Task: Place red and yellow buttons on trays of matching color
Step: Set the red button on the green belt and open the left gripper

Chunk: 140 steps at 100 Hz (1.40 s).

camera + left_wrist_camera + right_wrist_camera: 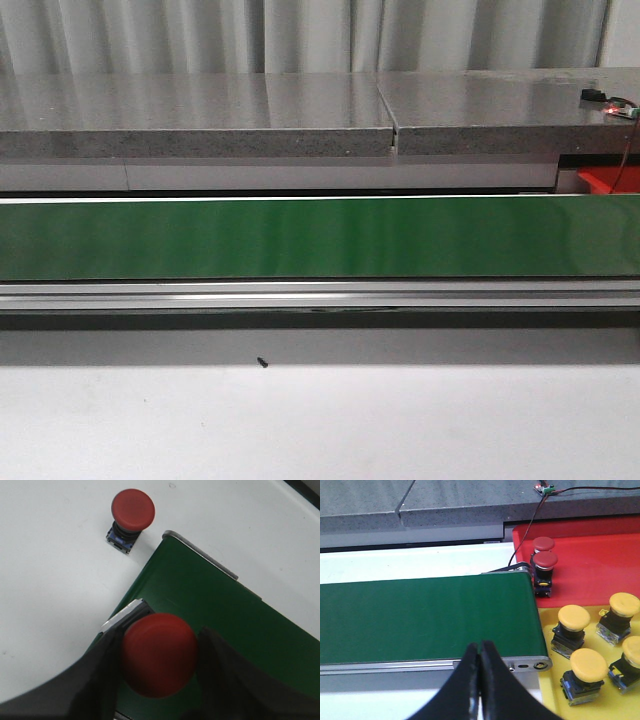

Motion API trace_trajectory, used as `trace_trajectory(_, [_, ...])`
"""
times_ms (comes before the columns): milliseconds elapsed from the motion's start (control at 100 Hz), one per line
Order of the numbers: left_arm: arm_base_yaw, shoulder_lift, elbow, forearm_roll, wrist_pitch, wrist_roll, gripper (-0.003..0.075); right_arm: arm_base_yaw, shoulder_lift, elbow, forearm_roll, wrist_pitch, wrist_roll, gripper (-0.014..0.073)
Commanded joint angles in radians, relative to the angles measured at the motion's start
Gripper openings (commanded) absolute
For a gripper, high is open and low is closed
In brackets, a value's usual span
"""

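Left gripper (159, 666) clamped on a red button (159, 652) over the green belt's (225, 615) end; loading step, release onto belt next. Another red button (131, 515) on the desk (50, 555). Right gripper (480, 652) closed, empty, near trays.

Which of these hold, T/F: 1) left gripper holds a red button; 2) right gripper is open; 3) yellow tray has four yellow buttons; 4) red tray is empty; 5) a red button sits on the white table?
1) True: the left gripper is shut on a red button over the green belt.
2) False: the right gripper is shut, holding nothing.
3) True: four yellow buttons sit on the yellow tray.
4) False: the red tray holds two red buttons.
5) True: a loose red button stands on the white table.
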<state>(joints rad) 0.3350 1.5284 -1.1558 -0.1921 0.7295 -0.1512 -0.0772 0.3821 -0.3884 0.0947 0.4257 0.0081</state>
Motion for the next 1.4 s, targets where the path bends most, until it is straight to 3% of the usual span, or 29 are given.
trace_trajectory(0, [-0.010,-0.042,-0.009,-0.017,-0.059,0.004,0.0134,0.000,0.004,-0.024,0.003,-0.079,-0.008,-0.0067])
trace_trajectory(250, [-0.011,-0.018,0.012,-0.065,-0.044,0.055,0.0162,0.000,0.004,-0.024,0.003,-0.079,-0.008,-0.0067])
trace_trajectory(320, [-0.011,-0.014,0.012,-0.097,-0.036,0.086,0.0236,0.000,0.004,-0.024,0.003,-0.079,-0.008,-0.0067])
trace_trajectory(450, [-0.011,-0.016,0.012,-0.107,-0.033,0.091,0.0452,0.000,0.004,-0.024,0.003,-0.079,-0.008,-0.0067])
trace_trajectory(540, [-0.011,-0.016,0.012,-0.107,-0.022,0.091,0.0518,0.000,0.004,-0.024,0.003,-0.079,-0.008,-0.0067])
trace_trajectory(1040, [-0.005,-0.009,-0.152,-0.125,0.024,0.086,0.0517,0.000,0.004,-0.024,0.003,-0.079,-0.008,-0.0067])
trace_trajectory(1390, [0.054,0.167,-0.252,-0.181,0.074,-0.006,0.0515,0.000,0.004,-0.024,0.003,-0.079,-0.008,-0.0067])
